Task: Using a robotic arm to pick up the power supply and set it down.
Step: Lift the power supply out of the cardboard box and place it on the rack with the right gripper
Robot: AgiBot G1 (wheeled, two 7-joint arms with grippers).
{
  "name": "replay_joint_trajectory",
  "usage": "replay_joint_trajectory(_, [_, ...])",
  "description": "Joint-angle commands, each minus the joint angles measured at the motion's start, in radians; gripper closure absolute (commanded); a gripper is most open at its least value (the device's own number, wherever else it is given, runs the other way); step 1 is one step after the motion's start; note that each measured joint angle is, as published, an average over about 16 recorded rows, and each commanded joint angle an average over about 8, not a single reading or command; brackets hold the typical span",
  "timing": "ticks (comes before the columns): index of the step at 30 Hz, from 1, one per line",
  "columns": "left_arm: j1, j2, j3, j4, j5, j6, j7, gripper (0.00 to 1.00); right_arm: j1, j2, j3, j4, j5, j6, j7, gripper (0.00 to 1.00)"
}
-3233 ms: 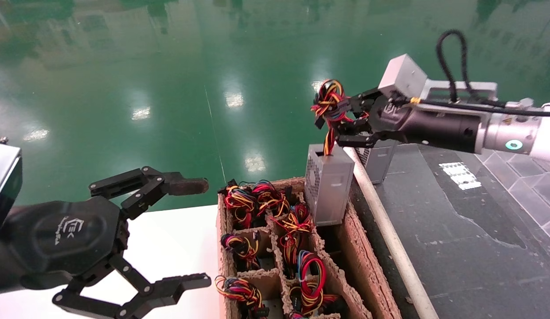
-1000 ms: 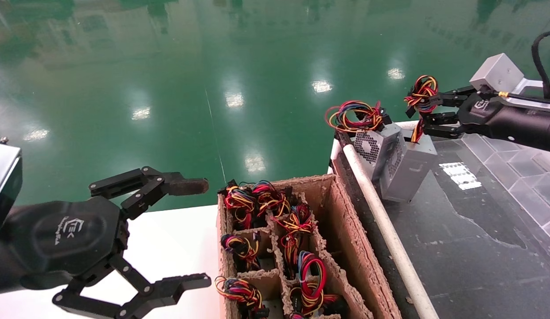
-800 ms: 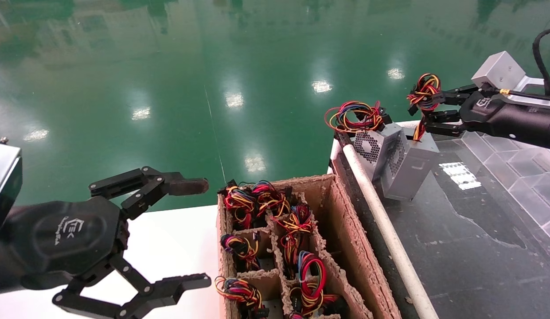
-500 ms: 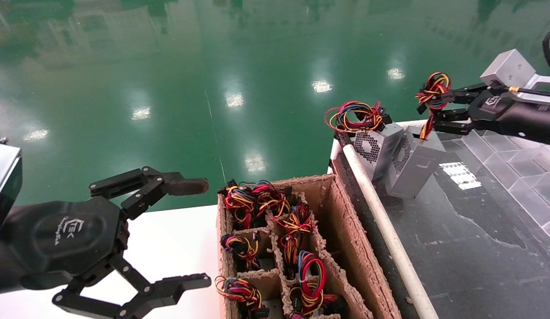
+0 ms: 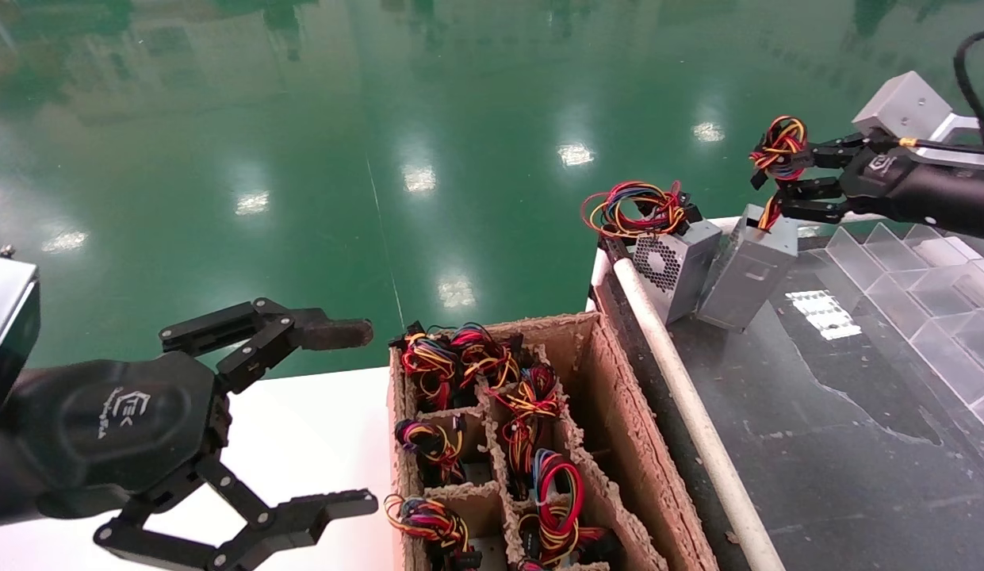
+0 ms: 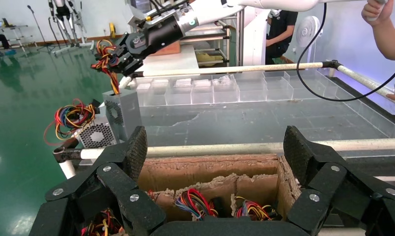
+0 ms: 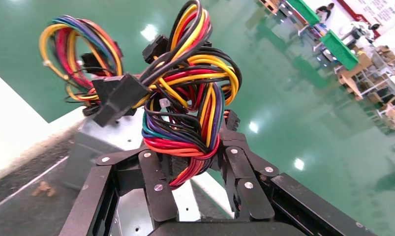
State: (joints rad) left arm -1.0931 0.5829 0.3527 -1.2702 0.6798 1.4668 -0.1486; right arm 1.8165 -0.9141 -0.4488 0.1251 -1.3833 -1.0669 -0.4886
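The right gripper [image 5: 786,181] is clamped on the wire bundle [image 5: 777,147] of the power supply [image 5: 747,270], which stands tilted on the dark table [image 5: 840,412] against a second grey box [image 5: 672,266], while the left gripper [image 5: 333,416] hangs wide open and empty beside the cardboard crate [image 5: 618,444].

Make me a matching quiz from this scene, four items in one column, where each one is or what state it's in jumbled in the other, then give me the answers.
Items
1. power supply
2. fan-grille box
3. left gripper
4. cardboard crate

Descriptions
A. open, hanging over the white surface
B. holds wire bundles in compartments
C. stands tilted with its wire bundle in the right gripper
D. sits at the dark table's corner, loose wire coil on top

Pairs: 1-C, 2-D, 3-A, 4-B
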Motion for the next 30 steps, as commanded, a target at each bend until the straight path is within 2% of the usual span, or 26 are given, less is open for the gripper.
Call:
replay_joint_trajectory(1, [0.0, 0.0, 0.0, 0.0, 0.0, 0.0, 0.0, 0.0, 0.007, -0.012, -0.003, -0.013, -0.005, 0.021, -0.011, 1.0])
replay_joint_trajectory(14, [0.0, 0.0, 0.0, 0.0, 0.0, 0.0, 0.0, 0.0, 0.038, -0.092, -0.014, -0.073, -0.023, 0.09, -0.055, 1.0])
replay_joint_trajectory(23, [0.0, 0.0, 0.0, 0.0, 0.0, 0.0, 0.0, 0.0, 0.046, -0.141, -0.018, -0.099, -0.03, 0.191, -0.079, 1.0])
replay_joint_trajectory(30, [0.0, 0.0, 0.0, 0.0, 0.0, 0.0, 0.0, 0.0, 0.047, -0.188, -0.019, -0.112, -0.032, 0.296, -0.087, 1.0])
